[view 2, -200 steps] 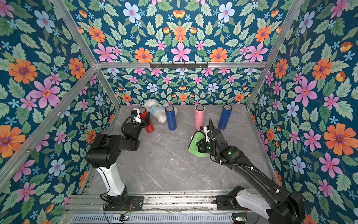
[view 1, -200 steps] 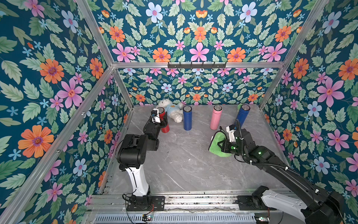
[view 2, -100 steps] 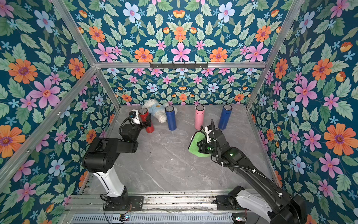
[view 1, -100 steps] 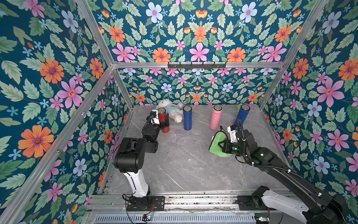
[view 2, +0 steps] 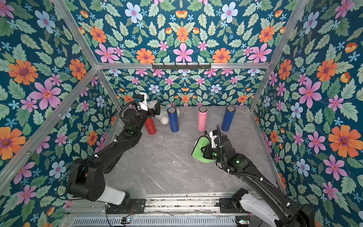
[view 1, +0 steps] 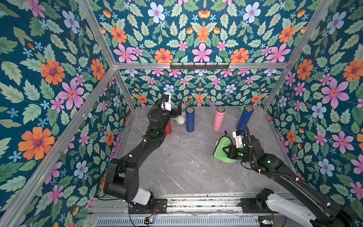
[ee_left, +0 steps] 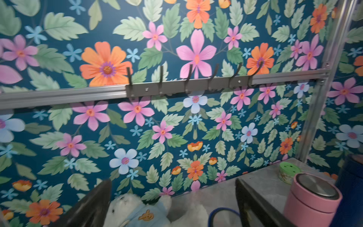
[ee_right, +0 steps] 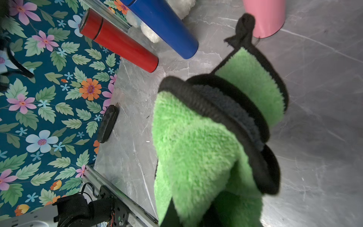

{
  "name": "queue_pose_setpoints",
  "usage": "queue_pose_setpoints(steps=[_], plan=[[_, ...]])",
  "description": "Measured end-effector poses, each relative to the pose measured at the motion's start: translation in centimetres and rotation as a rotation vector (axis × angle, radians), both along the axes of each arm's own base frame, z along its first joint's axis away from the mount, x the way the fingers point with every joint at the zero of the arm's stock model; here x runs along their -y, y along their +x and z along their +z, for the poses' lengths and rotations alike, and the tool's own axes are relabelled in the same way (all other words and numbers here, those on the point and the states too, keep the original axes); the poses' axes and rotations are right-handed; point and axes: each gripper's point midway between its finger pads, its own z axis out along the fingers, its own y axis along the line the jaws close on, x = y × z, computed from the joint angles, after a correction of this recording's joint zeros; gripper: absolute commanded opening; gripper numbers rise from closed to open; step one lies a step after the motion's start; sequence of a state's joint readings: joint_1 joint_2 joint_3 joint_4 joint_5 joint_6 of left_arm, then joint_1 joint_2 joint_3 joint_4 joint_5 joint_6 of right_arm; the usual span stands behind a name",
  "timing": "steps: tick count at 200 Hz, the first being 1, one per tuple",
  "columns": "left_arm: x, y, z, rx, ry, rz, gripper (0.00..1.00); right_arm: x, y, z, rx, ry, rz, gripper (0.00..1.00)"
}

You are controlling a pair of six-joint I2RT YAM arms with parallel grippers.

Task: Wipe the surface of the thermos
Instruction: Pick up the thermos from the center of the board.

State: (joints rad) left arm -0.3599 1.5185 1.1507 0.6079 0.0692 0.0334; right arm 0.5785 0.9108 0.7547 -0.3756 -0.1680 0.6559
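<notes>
– While the left gripper (ee_left: 172, 183) hangs with its jaws wide apart and nothing between them, where is the thermos it should steady?

– I take it to be the red thermos (view 2: 150, 126). It stands upright in the back left corner of the table (view 1: 176, 167), with its top hidden under that arm in both top views. The gripper sits above it, pointed at the back wall (ee_left: 176, 127).

– And the right gripper (view 1: 225, 151)?

– It is clamped on the green cloth (view 1: 221, 144), well above the table and well apart from the red thermos.

– What could go wrong?

– The thermos is tall, narrow and smooth, so wiped with no hold on it, it would likely slide or topple. The left wrist view does not show it at all, so the open jaws could clip its lid on the way down and tip it. The cloth hangs in loose folds, and a trailing edge could snag.

– What else is around?

– A toy (ee_left: 137, 212) lies just behind, below the open jaws in the wrist view. A blue thermos (view 1: 190, 119) stands just beside the red one, with a pink thermos (view 1: 218, 119) further along. A second blue thermos (view 1: 244, 118) stands at the back right, with a green jar (ee_left: 287, 173) behind it.

– Anything in the way?

– The blue thermos stands between the cloth and the red one. A straight sweep across could knock it, or the pink one close to the cloth.
</notes>
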Motion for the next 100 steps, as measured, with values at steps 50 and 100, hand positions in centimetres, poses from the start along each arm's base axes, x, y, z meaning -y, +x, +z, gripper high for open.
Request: queue_pose_setpoints(steps=[50,100], plan=[[6.4,6.3,0.1,-0.237,0.08,-0.073,0.99,0.3,-0.7,-0.3,0.001,0.013,0.003,0.0],[10.4,8.8,-6.1,-0.507,0.157,-0.118,0.99,0.5,-1.0,-0.3,0.01,0.02,0.003,0.0]])
